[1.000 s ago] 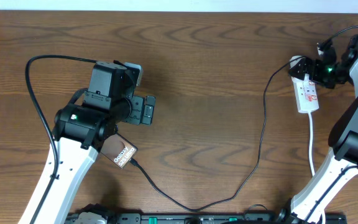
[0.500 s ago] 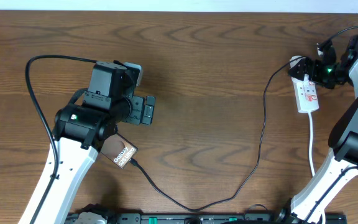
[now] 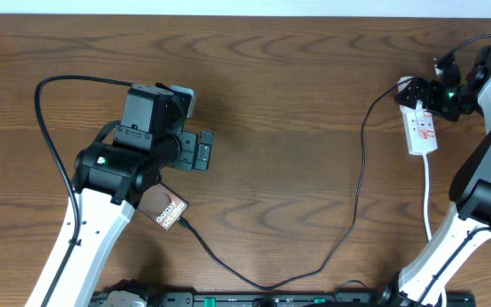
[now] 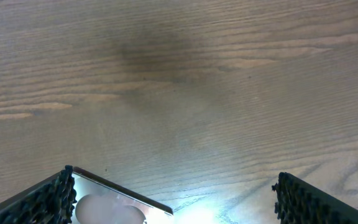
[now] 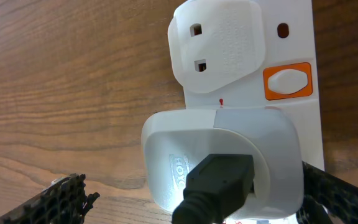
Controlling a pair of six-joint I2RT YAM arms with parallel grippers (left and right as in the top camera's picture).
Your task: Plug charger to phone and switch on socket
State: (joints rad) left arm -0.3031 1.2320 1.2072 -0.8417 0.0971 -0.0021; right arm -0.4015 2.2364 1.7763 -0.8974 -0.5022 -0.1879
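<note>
Since the charger point(image 3: 361, 170) looks plugged into the phone point(image 3: 165, 207), lower left, the left gripper point(image 3: 203, 150) hangs open and empty. The right gripper point(image 3: 420, 94), fingers spread, hovers at the power strip point(image 3: 422, 134), upper right, near its orange switch point(image 5: 288, 81).

A robotics lab is indicated: a left arm point(image 3: 92, 213) and a right arm point(image 3: 476, 196) are mounted at a wooden table point(image 3: 280, 111).

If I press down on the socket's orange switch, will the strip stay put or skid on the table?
It probably stays put under a straight-down press: the socket lies flat on the wooden table. It looks like light plastic, so a sideways nudge would likely slide it. Its white cord and the plugged-in charger may tug or swivel it slightly.
</note>
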